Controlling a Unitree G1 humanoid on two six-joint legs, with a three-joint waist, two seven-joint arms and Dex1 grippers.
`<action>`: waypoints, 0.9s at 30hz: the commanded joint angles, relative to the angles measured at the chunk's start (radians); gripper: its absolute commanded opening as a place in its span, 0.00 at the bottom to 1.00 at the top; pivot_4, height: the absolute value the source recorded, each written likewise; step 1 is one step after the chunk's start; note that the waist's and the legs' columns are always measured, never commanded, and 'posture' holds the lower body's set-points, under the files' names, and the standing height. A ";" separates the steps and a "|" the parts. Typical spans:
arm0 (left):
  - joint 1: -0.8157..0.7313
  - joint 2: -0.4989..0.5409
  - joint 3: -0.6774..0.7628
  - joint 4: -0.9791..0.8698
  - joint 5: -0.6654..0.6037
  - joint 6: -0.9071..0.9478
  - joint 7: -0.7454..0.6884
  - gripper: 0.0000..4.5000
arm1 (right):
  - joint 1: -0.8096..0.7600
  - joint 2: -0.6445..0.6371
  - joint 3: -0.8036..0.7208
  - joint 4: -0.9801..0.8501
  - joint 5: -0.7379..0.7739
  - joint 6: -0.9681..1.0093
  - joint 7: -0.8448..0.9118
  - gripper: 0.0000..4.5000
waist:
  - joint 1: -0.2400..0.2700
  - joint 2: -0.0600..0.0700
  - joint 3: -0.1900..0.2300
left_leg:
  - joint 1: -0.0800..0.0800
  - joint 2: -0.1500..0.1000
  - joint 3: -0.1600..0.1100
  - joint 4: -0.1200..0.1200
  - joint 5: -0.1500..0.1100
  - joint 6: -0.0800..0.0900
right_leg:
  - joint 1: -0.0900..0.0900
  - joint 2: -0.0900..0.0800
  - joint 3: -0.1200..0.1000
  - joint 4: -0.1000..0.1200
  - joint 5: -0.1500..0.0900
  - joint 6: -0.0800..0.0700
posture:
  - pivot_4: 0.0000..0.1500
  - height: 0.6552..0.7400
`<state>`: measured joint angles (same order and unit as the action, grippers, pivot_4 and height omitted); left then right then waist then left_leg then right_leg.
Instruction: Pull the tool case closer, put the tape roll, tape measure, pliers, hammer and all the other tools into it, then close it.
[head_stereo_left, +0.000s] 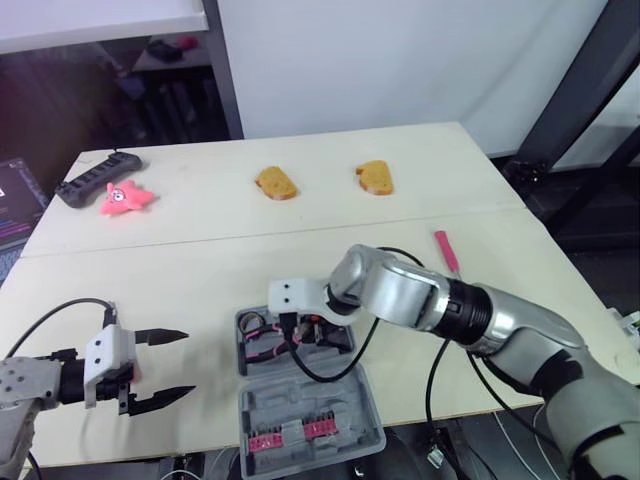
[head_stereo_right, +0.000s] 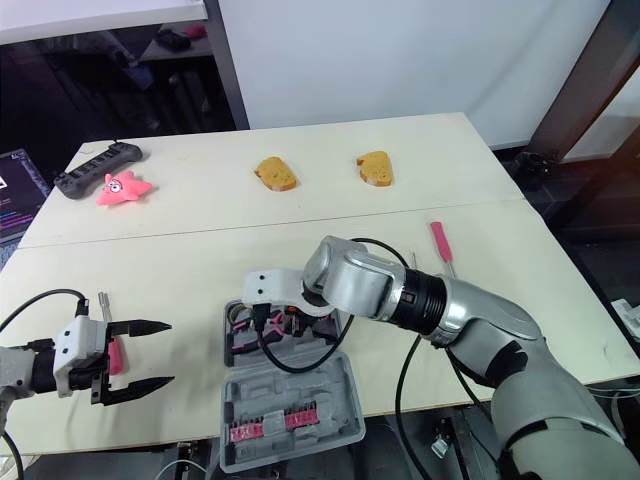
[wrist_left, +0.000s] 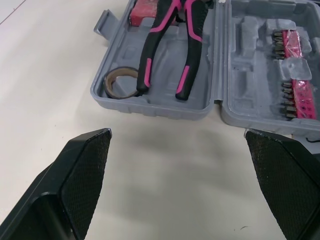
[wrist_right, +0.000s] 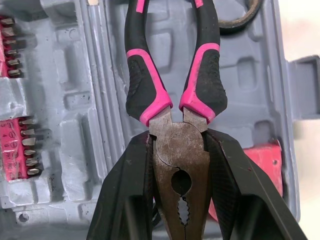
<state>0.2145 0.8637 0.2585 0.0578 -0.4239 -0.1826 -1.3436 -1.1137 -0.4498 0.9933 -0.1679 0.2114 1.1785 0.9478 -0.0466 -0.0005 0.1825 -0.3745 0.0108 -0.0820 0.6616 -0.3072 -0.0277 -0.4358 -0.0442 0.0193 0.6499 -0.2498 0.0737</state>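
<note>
Right wrist view: right gripper (wrist_right: 177, 145) jaws clamp black-and-pink steel pliers (wrist_right: 142, 85) in grey plastic tool case (wrist_right: 70, 125). Left wrist view: left gripper (wrist_left: 177, 137) jaws wide, brown tape roll (wrist_left: 120, 93) ahead.

1. A pale wooden table (head_stereo_left: 300, 250) of two boards, with a seam running across it, fills the middle.
2. A plain white wall (head_stereo_left: 400, 60) stands behind its far edge.
3. Dark metal posts (head_stereo_left: 575, 95) slant at the right.
4. Dim shelving (head_stereo_left: 150, 100) sits far left.
5. The floor (head_stereo_left: 600, 240) at the right is dark.
</note>
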 joint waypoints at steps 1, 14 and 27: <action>-0.008 0.010 0.030 -0.016 -0.014 0.002 0.005 1.00 | -0.003 0.006 -0.007 0.000 -0.017 -0.026 0.014 0.22 | 0.000 0.000 0.000 | 0.000 0.000 0.000 0.000 0.000 0.000 | 0.000 0.000 0.000 0.000 0.000 0.000 | 1.00 1.00; -0.051 0.010 0.019 0.002 -0.008 0.009 0.000 1.00 | 0.018 0.050 0.013 0.059 -0.067 -0.083 0.035 0.22 | -0.006 0.000 0.000 | 0.000 0.000 0.000 0.000 0.000 0.000 | 0.000 0.001 0.000 0.000 0.000 0.000 | 1.00 1.00; -0.059 0.008 0.016 -0.002 -0.004 0.015 0.004 1.00 | 0.097 0.095 0.016 0.175 -0.157 -0.170 0.037 0.22 | -0.023 0.000 0.000 | 0.001 0.001 -0.001 -0.001 0.000 0.000 | 0.000 0.001 0.000 0.001 0.000 0.000 | 1.00 1.00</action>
<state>0.1571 0.8638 0.2578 0.0691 -0.4235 -0.1639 -1.3439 -1.0189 -0.3719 1.0158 0.0053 0.0711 1.0191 0.9867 -0.0693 -0.0007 0.1822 -0.3737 0.0117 -0.0828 0.6605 -0.3072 -0.0277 -0.4361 -0.0430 0.0193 0.6509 -0.2497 0.0734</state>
